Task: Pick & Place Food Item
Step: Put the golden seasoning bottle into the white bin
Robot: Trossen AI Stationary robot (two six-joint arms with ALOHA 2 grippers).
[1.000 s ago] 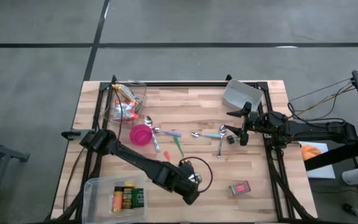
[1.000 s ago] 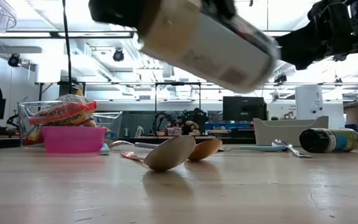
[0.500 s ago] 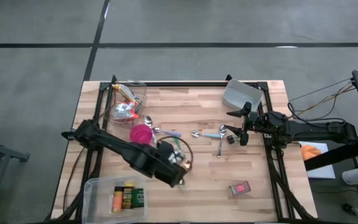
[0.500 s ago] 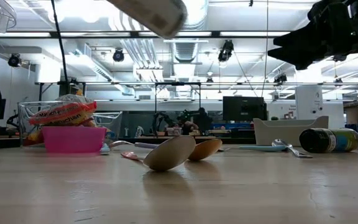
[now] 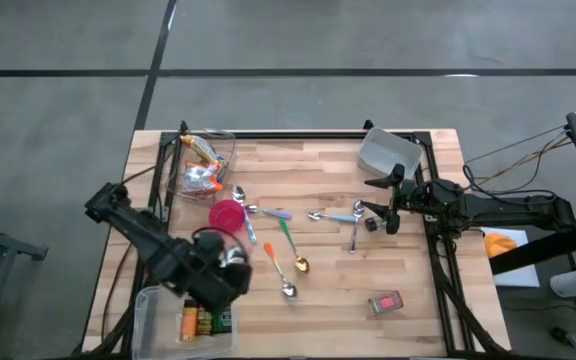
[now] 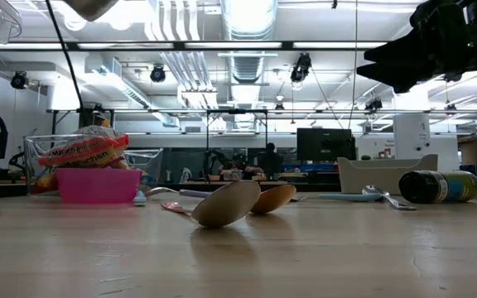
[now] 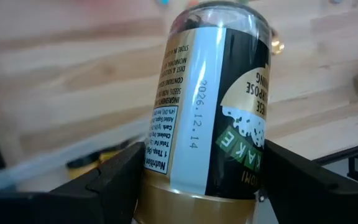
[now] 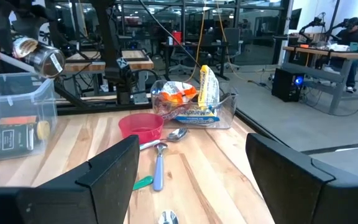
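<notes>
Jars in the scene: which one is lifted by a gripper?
The gold-lidded, dark-labelled glass jar, gripped by the left gripper; one dark jar lies sideways on the table, others sit in the clear plastic bin.

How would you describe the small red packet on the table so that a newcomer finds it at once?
Start at the wooden table and go to its near corner on the right arm's side. The red packet lies there alone, flat on the wood, apart from the spoons in the middle. It is the only red rectangular item.
</notes>
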